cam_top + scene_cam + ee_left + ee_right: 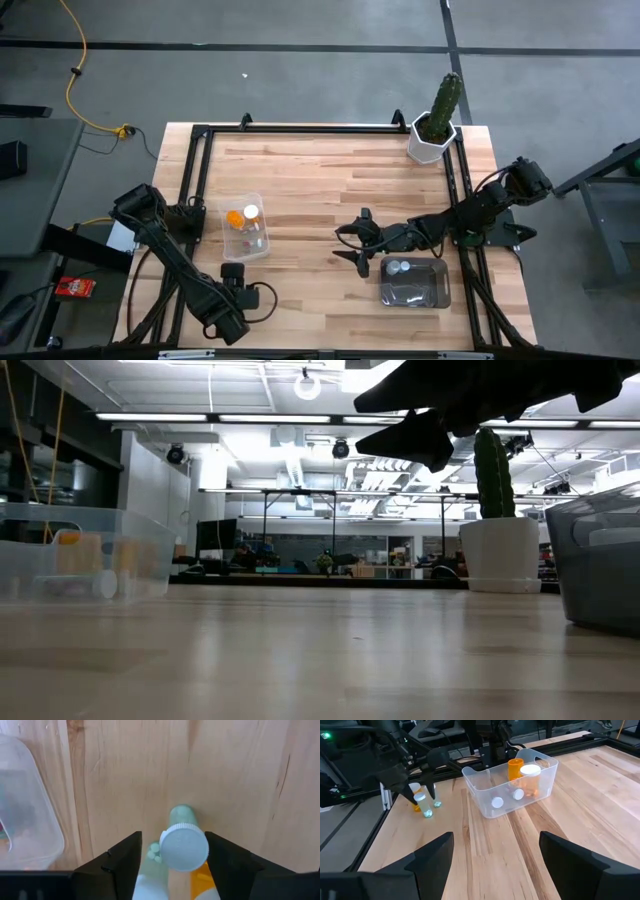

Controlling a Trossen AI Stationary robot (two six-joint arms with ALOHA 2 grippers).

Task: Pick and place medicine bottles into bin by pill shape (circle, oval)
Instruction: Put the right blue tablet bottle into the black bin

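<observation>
A pale green medicine bottle (pixel 183 842) with a white cap stands upright on the table between the open fingers of my left gripper (pixel 175 862), near the front left (pixel 234 274). The right wrist view shows it (pixel 424 805) beside an orange bottle (pixel 415 803). Two more bottles, one whitish (pixel 147 889) and one orange (pixel 205 889), show close under the gripper. A clear bin (pixel 228 214) holds an orange bottle (pixel 234 214) and other bottles. A grey bin (pixel 444 288) holds white-capped bottles (pixel 398 266). My right gripper (pixel 342 245) hangs open and empty above the table's middle. My left gripper comes from above, pointing down, with one finger on each side of the pale green bottle's white cap (pixel 184 847). I cannot tell whether either finger touches the cap. The bottle stands on the table.
A white pot with a green cactus (pixel 433 130) stands at the far right corner. A black frame (pixel 300 130) runs along the table's edges. Bare wood lies between the two bins and toward the far edge.
</observation>
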